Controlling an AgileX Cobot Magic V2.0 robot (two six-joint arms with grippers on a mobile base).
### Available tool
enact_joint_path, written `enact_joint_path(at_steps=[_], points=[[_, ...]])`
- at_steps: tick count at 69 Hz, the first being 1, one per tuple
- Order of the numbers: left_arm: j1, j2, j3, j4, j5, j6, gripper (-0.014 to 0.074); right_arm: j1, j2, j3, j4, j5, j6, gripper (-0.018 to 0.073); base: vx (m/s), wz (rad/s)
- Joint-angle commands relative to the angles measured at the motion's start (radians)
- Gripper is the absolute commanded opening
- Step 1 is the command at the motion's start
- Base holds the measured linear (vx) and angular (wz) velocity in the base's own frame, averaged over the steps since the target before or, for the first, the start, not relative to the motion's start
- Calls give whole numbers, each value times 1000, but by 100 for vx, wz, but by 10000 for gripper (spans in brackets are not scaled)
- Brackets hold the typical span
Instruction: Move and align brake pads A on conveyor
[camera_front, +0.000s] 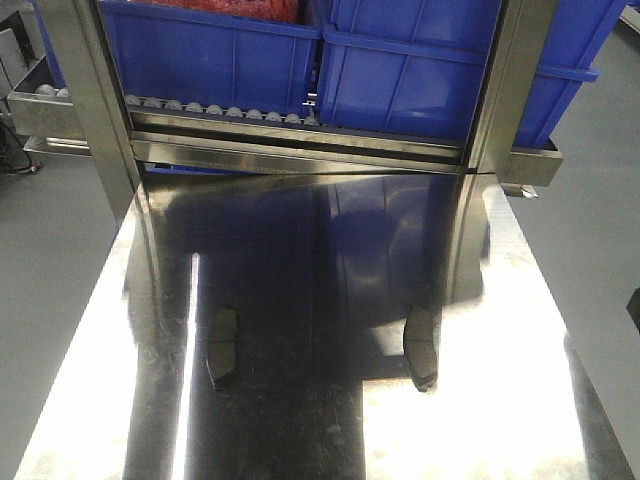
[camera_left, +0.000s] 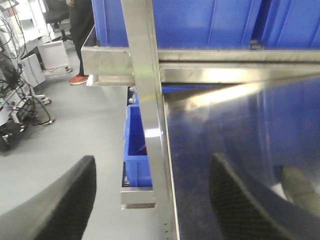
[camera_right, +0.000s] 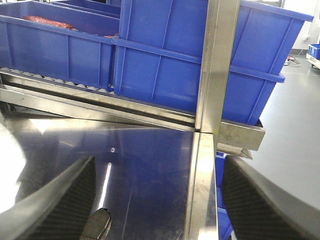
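Two brake pads A lie flat on the shiny steel table (camera_front: 330, 420), one on the left (camera_front: 222, 346) and one on the right (camera_front: 422, 347), both lengthwise and about level with each other. The conveyor is behind the table. No gripper shows in the front view. In the left wrist view my left gripper (camera_left: 152, 200) is open over the table's left edge, and a pad (camera_left: 301, 189) shows partly at the lower right, outside its fingers. My right gripper (camera_right: 157, 200) is open over the table's right edge, with a pad's end (camera_right: 100, 225) beside its left finger (camera_right: 65, 200).
Blue bins (camera_front: 420, 60) sit on a roller conveyor (camera_front: 220, 108) behind the table, between two upright steel posts (camera_front: 95, 100). A smaller blue bin (camera_left: 137, 145) hangs below the table's left edge. A person (camera_left: 80, 35) and cables stand on the grey floor at far left.
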Motion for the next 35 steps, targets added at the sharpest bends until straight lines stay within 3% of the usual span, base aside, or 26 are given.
enact_joint_path(at_steps=[1,11,23,35], points=[[-1,36,-73,-7,-73,-69,471,-4,15,-28,-4,-77,-3,505,0,0],[-1,206,-238,-16,95,-104,471,-4,15,-28,-4,-77,-3,505,0,0],[-1,453,-431,-107,323,-104,471,-4,15,-28,-4,-79,-3,505,0,0],[-2,685,-509,-133,426,-99,471,-4,15,-28,-4,-79,-3,505,0,0]])
